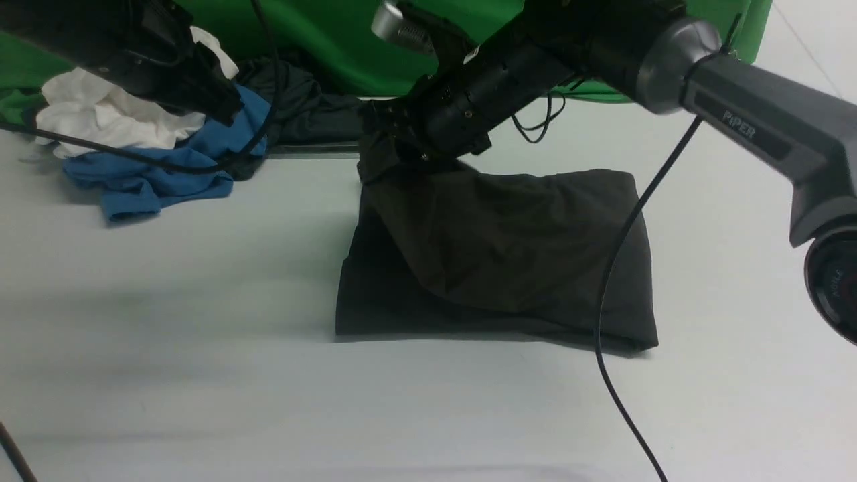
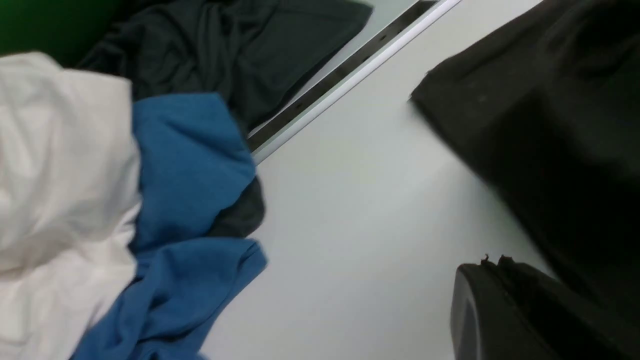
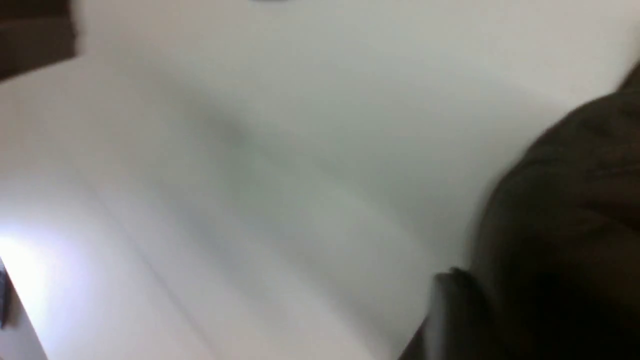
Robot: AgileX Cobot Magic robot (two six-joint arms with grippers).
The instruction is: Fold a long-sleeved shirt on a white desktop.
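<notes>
**Shirt folded at centre of the surface**

The long-sleeved shirt (image 1: 499,258) lies folded at the middle of the white surface (image 1: 167,281). My right end effector (image 1: 381,144) sits at its upper-left corner, cloth bunched around it; I cannot tell its jaw spacing. My left end effector (image 1: 201,90), closed, hangs over the blue garment (image 1: 154,177) and white garment (image 1: 107,117) at upper left.

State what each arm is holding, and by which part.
The right gripper is at the shirt's raised far-left corner; whether it grips cannot be told. The left gripper holds nothing.
</notes>
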